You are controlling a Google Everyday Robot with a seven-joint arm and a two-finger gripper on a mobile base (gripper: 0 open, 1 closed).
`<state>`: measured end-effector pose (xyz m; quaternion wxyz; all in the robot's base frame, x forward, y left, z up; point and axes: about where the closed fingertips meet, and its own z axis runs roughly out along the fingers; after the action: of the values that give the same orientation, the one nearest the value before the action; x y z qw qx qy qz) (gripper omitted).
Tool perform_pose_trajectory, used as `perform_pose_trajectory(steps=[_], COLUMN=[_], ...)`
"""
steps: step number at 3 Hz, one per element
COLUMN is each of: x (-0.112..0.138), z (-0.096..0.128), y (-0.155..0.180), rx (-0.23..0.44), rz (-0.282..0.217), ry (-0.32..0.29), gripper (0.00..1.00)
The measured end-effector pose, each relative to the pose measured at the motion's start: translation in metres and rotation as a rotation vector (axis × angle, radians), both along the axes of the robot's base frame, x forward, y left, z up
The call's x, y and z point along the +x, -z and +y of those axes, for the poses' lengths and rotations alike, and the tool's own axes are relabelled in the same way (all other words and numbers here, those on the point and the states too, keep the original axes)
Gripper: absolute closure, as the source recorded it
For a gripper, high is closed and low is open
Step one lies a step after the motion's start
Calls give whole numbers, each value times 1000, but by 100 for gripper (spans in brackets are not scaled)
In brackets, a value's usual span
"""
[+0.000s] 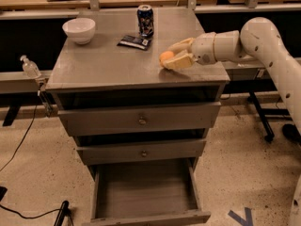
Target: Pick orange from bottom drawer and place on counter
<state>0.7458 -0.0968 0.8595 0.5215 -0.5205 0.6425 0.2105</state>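
Observation:
The orange (pixel 165 57) is held between the cream fingers of my gripper (pixel 173 56), low over the right part of the counter (pixel 108 62); I cannot tell if it touches the surface. The white arm reaches in from the right. The bottom drawer (pixel 146 192) stands pulled open below, its grey floor bare.
On the counter stand a white bowl (pixel 79 30) at the back left, a dark soda can (pixel 145 20) at the back middle and a dark flat packet (pixel 134 42) in front of the can. A clear bottle (pixel 30 68) sits left of the cabinet. Wooden tables stand behind.

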Motion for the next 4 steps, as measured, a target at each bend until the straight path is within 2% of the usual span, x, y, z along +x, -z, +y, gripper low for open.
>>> perform_pose_trajectory(steps=[3, 4], x=[-1, -1], z=[9, 11], y=[3, 4], rx=[4, 4], rz=[4, 5], ry=[-16, -19], gripper=[5, 0])
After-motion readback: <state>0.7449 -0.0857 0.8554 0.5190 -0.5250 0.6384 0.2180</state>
